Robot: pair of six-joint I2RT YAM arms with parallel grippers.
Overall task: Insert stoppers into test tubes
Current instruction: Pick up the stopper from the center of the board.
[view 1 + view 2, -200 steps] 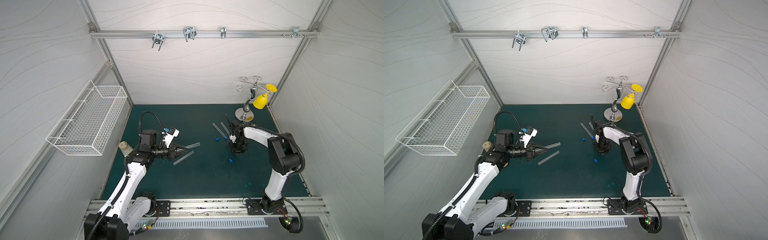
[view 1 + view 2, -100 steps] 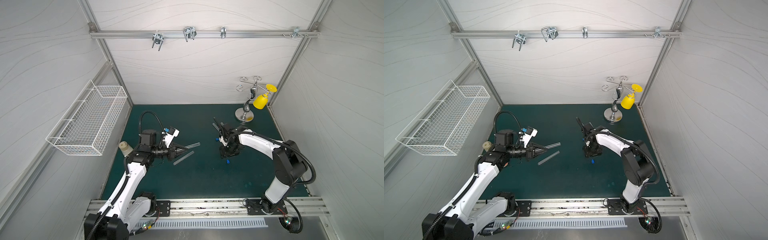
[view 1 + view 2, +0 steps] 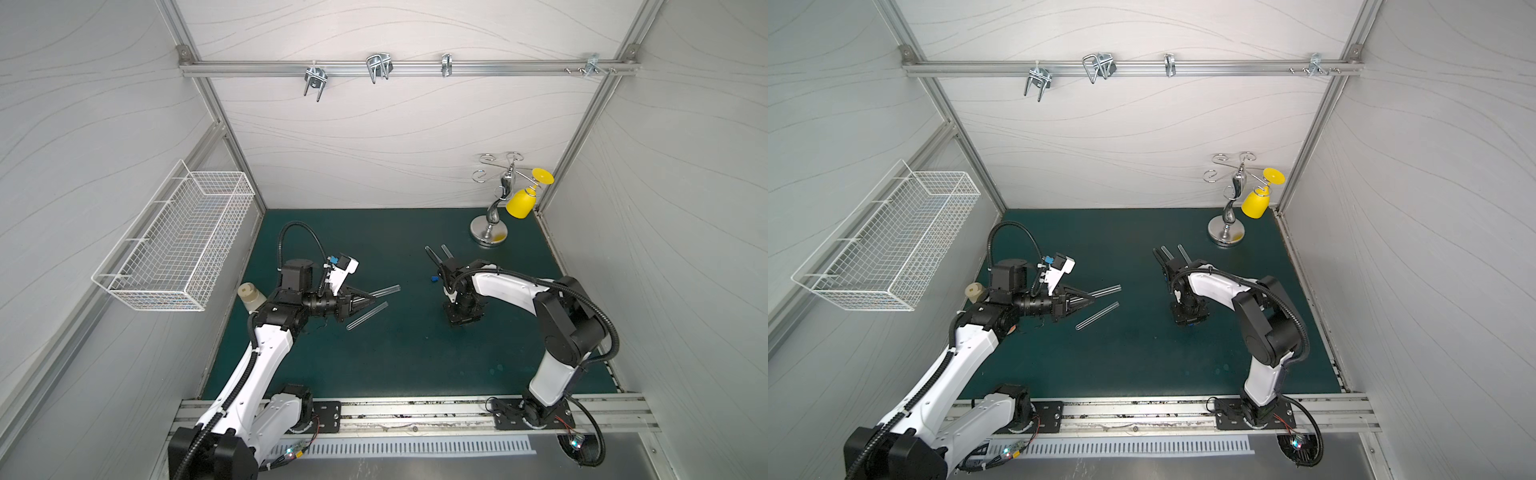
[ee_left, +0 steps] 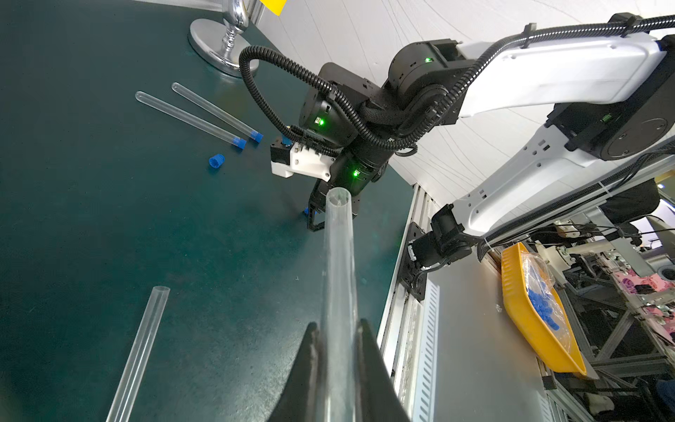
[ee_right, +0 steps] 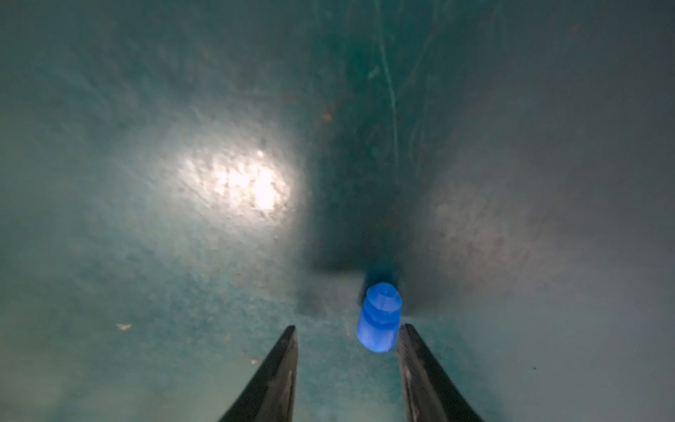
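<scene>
My left gripper is shut on a clear test tube, held level with its open mouth toward the right arm. A second open tube lies on the mat beside it. At the back lie two tubes with blue stoppers in them. A loose blue stopper rests near them. My right gripper points down at the mat, jaws open. Another blue stopper sits between its fingertips, close to one finger, not gripped.
A cream-capped bottle stands by the left arm's elbow. A chrome stand with a yellow cup is at the back right. A white wire basket hangs on the left wall. A yellow tray lies outside the cell.
My right gripper has moved from beside the two back tubes toward the front and come down around the stopper on the mat. The left arm and its tube have stayed still.
</scene>
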